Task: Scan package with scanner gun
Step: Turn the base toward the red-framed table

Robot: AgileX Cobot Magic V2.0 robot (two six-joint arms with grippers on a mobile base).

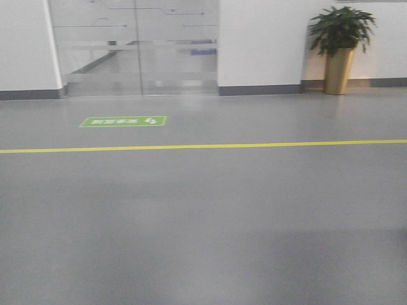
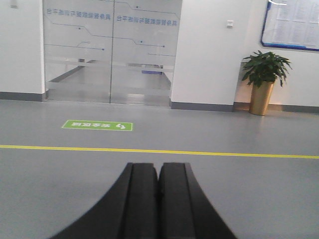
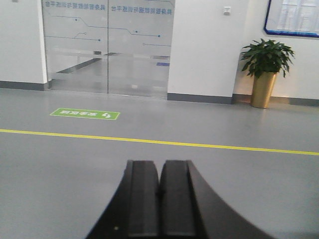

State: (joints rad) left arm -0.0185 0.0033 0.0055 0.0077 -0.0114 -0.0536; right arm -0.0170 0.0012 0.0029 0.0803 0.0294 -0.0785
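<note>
The package and the scanner gun are out of view in every frame. My left gripper (image 2: 159, 167) points out over a grey floor, its two black fingers pressed together with nothing between them. My right gripper (image 3: 160, 163) is held the same way, shut and empty, above the same floor. Neither gripper shows in the front view.
A yellow line (image 1: 203, 147) crosses the grey floor, with a green floor sign (image 1: 123, 121) behind it. Frosted glass doors (image 1: 135, 47) stand at the back left. A potted plant in a gold pot (image 1: 339, 47) stands against the white wall at the back right.
</note>
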